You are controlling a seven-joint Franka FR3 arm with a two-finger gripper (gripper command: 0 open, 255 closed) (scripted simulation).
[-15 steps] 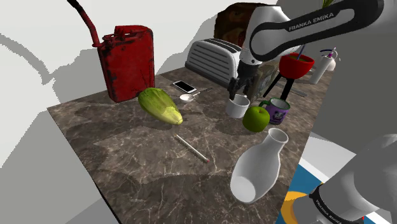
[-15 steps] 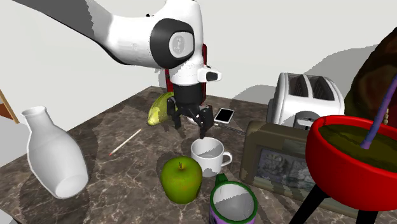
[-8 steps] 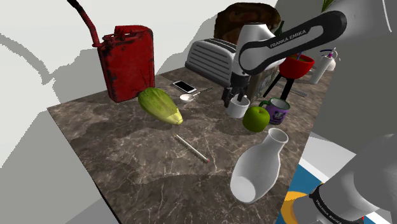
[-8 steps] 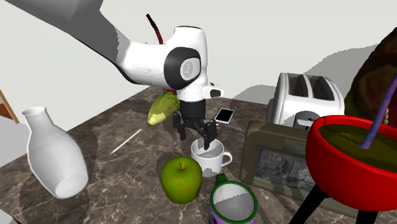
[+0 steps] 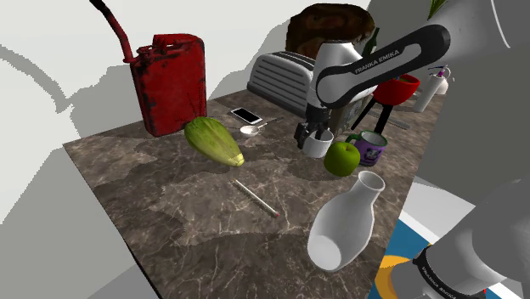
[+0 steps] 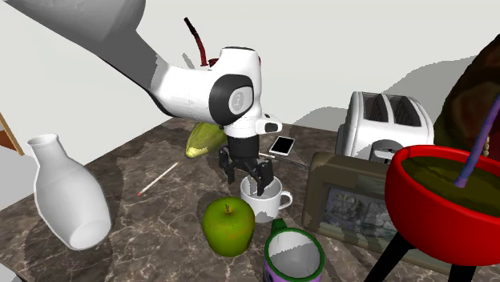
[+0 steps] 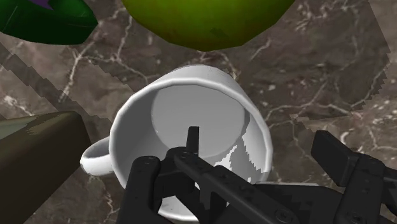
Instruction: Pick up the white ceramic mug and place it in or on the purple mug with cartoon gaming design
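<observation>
Presently, gripper (image 6: 247,180) spread astride white mug (image 6: 271,207) rim, nothing clasped yet — lift and transfer to purple mug (image 6: 292,255), at mug's five o'clock, remain.

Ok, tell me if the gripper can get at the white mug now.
Probably yes: the open gripper straddles the rim of the white mug, one finger inside; the apple sits clear of it.

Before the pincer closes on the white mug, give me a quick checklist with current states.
1. Pincer open: ok.
2. Pincer straddles the white mug's wall, one side inside, one outside: ok.
3. White mug upright on the marble countertop: ok.
4. Mug handle off to the side of the pincer: ok.
5. Gap between white mug and green apple: ok.
6. Purple mug upright, nothing in it: ok.
</observation>
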